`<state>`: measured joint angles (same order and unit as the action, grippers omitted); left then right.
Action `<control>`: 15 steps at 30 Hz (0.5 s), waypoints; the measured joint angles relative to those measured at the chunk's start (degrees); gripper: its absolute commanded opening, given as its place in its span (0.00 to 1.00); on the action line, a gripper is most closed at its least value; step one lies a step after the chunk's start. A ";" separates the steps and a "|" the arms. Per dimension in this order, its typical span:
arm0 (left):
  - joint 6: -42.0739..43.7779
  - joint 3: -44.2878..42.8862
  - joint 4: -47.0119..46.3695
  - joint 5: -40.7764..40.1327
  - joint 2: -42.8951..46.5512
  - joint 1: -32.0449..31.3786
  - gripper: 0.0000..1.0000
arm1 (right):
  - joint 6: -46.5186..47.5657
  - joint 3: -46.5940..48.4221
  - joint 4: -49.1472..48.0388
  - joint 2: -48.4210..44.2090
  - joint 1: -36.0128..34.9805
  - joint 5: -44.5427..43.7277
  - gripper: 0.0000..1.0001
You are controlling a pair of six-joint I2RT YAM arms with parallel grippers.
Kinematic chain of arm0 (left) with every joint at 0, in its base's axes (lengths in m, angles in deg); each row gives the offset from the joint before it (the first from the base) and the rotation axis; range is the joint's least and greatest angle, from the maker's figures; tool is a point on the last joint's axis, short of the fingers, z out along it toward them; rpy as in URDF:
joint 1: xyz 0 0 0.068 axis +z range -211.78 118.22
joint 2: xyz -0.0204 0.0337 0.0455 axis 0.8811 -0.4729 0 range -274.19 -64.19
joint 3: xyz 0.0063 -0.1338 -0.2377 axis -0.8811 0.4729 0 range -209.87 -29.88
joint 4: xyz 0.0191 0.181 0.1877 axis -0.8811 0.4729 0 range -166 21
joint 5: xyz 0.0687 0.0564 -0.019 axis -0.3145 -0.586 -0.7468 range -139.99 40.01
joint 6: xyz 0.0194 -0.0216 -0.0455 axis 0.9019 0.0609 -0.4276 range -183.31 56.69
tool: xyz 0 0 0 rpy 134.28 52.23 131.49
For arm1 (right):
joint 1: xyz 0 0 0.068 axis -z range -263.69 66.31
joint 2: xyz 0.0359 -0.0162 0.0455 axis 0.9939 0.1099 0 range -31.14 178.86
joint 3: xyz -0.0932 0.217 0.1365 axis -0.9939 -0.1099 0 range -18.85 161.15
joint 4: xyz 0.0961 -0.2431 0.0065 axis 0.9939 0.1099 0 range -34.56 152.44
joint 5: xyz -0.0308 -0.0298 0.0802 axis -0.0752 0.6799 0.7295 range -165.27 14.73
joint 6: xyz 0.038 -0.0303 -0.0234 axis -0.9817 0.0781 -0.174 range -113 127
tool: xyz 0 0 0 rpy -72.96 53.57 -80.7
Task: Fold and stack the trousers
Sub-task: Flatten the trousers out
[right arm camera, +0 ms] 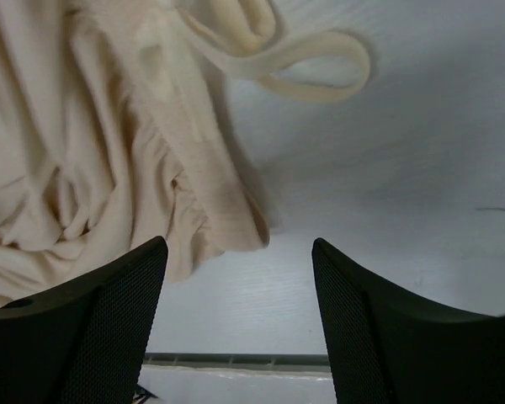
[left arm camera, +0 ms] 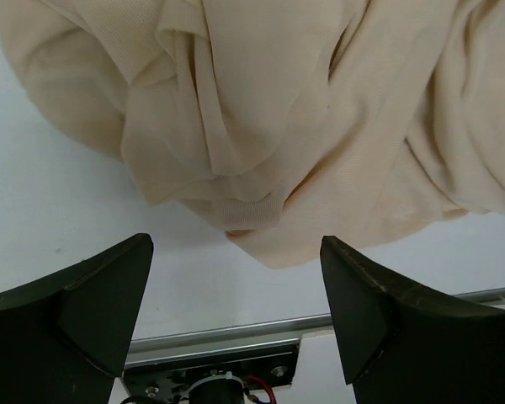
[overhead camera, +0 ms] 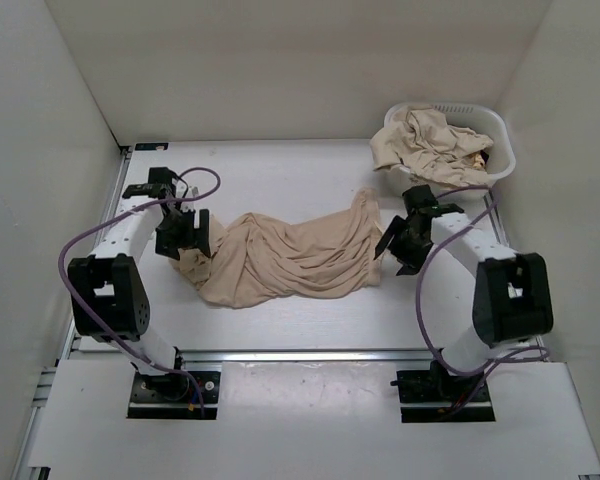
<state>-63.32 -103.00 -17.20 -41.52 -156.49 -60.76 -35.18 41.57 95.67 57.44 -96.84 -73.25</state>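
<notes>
A pair of beige trousers lies crumpled across the middle of the white table, stretched from left to right. My left gripper hovers at its left end, open, with nothing between the fingers; the left wrist view shows bunched cloth just beyond the fingertips. At the cloth's right end my right gripper stands open and empty; in the right wrist view the gathered waist and a drawstring loop lie on the table ahead of it. More beige trousers fill the basket.
A white plastic basket stands at the back right corner, close behind my right arm. White walls enclose the table on three sides. A metal rail runs along the near edge by the arm bases.
</notes>
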 measured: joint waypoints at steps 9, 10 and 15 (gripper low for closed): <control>-0.28 8.37 -7.82 -1.46 -4.31 -0.90 0.50 | -9.92 1.22 -3.58 12.63 -2.73 2.91 0.72; -0.42 8.48 -8.50 -1.77 -4.74 -0.90 0.38 | -10.64 1.49 -3.56 13.00 -3.04 3.02 0.69; -0.11 8.39 -10.40 -2.75 -5.90 -0.31 0.14 | -14.12 0.68 -4.81 14.45 -2.73 7.54 0.05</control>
<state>-63.43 -94.60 -27.60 -44.27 -162.39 -61.07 -49.29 42.25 90.86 71.88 -99.57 -65.70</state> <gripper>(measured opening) 0.168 0.256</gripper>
